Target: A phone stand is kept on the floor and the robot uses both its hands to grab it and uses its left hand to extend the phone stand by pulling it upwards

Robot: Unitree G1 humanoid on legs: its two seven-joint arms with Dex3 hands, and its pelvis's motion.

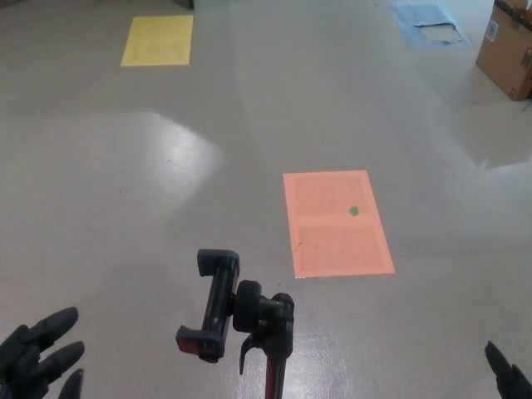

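Hands flank the phone stand (241,328) without touching it: left hand (37,353) spread wide and empty, right hand (509,378) barely visible, state unclear. Both should close inward on the red-and-black pole below the clamp, squarely, to avoid tipping it.

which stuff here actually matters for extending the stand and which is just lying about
Belongs to the job:
phone stand
left robot hand
right robot hand

Just lying about:
orange floor sheet
yellow floor sheet
blue sheet
cardboard box
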